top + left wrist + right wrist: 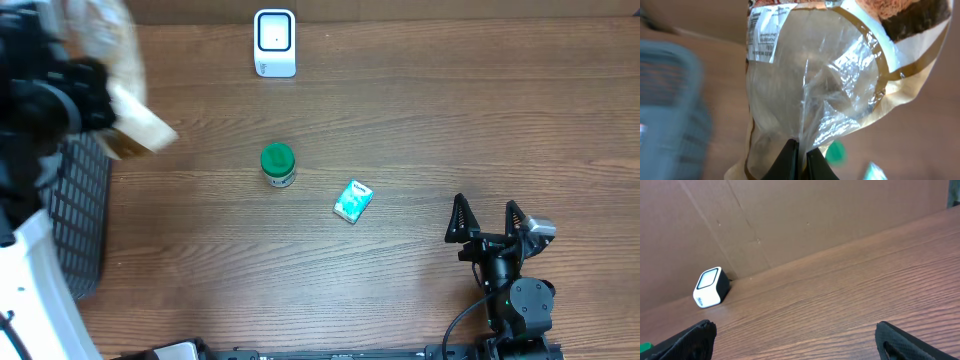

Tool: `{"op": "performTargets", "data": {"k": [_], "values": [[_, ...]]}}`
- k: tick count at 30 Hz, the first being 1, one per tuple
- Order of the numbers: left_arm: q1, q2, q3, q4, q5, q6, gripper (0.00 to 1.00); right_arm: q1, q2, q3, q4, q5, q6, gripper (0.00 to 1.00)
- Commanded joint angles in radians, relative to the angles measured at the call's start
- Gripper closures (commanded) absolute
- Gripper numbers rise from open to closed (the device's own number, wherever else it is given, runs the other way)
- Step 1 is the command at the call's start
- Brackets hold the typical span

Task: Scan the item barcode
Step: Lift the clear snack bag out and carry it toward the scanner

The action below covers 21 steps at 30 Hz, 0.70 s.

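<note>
The left tool (801, 151) clamps the clear end of a bag (810, 85), which hangs in the air over the left edge of the counter (420, 130), above the basket (80, 215) and well apart from the scanner (274, 43) at the far edge. The right tool (487, 222) sits at the near right, fingers spread wide and holding nothing. A green jar (278, 163) and a teal box (353, 201) rest mid-counter.

Bag (840, 75) pinched in my left gripper (801, 150): clear plastic film, glossy, crinkled, glare on creases; printed tan band, white label. My fingers (785, 162): black, matt. Table (400, 120): wood grain, smooth, low sheen. Basket (80, 210): dark plastic mesh. Scanner (274, 42): white plastic, glossy face. Back wall (815, 215): brown cardboard, matt. Jar (278, 162): green plastic lid. Packet (353, 200): teal, slightly shiny wrapper.
</note>
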Motion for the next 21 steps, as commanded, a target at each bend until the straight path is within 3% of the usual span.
{"op": "performTargets", "data": {"k": [1,8,15,21], "values": [[-0.158,0.029,-0.036,-0.064,-0.057,-0.014,0.96,-0.001,-0.002,-0.01,0.005,0.007,-0.007,0.0],[-0.389,0.048,-0.244,-0.001,-0.117,-0.06,0.96,-0.001,-0.002,-0.01,0.005,0.007,-0.007,0.0],[-0.659,0.049,-0.534,0.267,-0.226,-0.148,0.96,-0.001,-0.002,-0.01,0.005,0.007,-0.007,0.0],[-0.829,0.068,-0.667,0.447,-0.313,-0.2,0.96,-0.001,-0.002,-0.01,0.005,0.007,-0.007,0.0]]}}
